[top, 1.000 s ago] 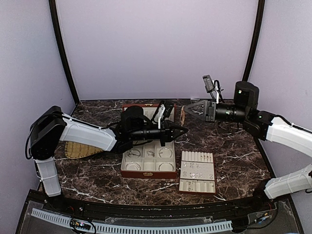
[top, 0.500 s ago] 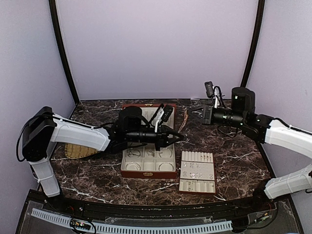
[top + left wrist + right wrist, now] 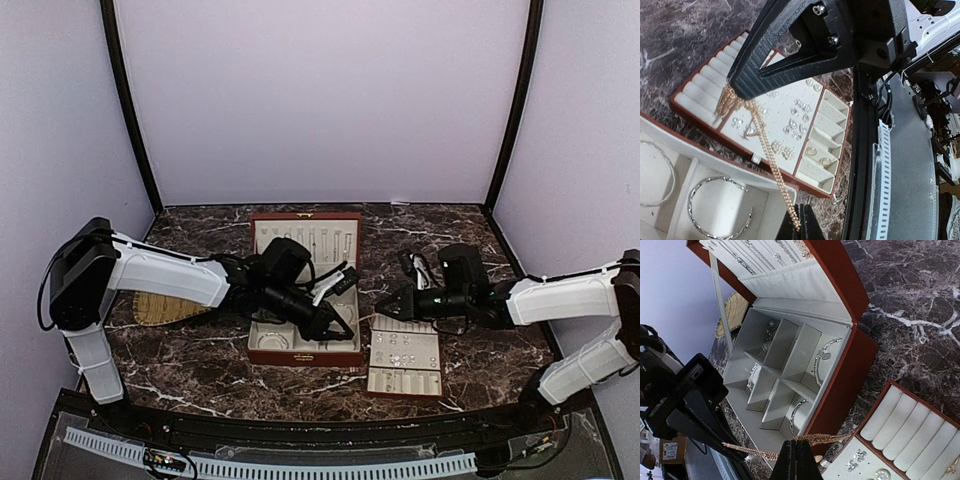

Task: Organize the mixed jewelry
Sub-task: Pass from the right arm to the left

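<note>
A gold chain (image 3: 774, 169) hangs stretched between my two grippers, above the right front corner of the red-brown box (image 3: 305, 356). My left gripper (image 3: 799, 222) is shut on one end of it. My right gripper (image 3: 794, 447) is shut on a bunched part of the chain (image 3: 825, 438). In the top view the left gripper (image 3: 340, 322) and right gripper (image 3: 388, 306) are close together, between the box and the cream tray (image 3: 404, 322). Silvery bangles (image 3: 825, 356) lie in the box compartments. One bangle (image 3: 715, 178) shows below the chain. Small studs (image 3: 795, 122) and rings (image 3: 812, 151) sit on the tray.
The box lid stands open at the back with chains laid in it (image 3: 765, 260). A woven straw-coloured mat (image 3: 160, 310) lies at the left under my left arm. The table's front rail (image 3: 300, 465) runs close in front of the tray.
My right arm has swung down from high at the back to low beside the tray. My left gripper has moved down toward the box's front right corner. Both now grip the chain.
</note>
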Robot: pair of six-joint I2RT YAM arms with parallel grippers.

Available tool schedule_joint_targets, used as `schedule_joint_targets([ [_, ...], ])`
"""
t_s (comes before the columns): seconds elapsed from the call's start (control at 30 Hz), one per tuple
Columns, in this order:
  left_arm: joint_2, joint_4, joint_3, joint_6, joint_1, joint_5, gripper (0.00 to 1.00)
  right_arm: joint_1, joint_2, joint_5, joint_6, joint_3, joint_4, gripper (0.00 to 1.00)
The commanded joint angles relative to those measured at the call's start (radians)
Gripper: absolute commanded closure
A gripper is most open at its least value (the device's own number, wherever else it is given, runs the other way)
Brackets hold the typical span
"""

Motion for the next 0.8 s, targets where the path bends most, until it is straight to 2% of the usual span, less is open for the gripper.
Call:
schedule_joint_targets([
  [0.0,0.010,-0.244,0.066,0.093,-0.006,-0.006,1.00,-0.006,0.045,0.035,0.012,-0.024,0.084,1.00],
  [0.13,0.011,-0.274,0.061,0.096,-0.005,-0.056,1.00,-0.006,0.048,0.036,0.000,-0.035,0.083,0.97],
  [0.23,0.005,-0.283,0.051,0.088,-0.005,-0.065,1.00,-0.006,0.063,0.039,-0.007,-0.031,0.069,0.84],
  [0.37,-0.028,-0.282,0.027,0.071,-0.005,-0.073,1.00,-0.007,0.064,0.041,-0.008,-0.035,0.066,0.74],
  [0.77,-0.232,-0.272,-0.043,0.010,-0.004,-0.195,1.00,0.018,-0.016,-0.007,-0.051,-0.025,0.089,0.64],
])
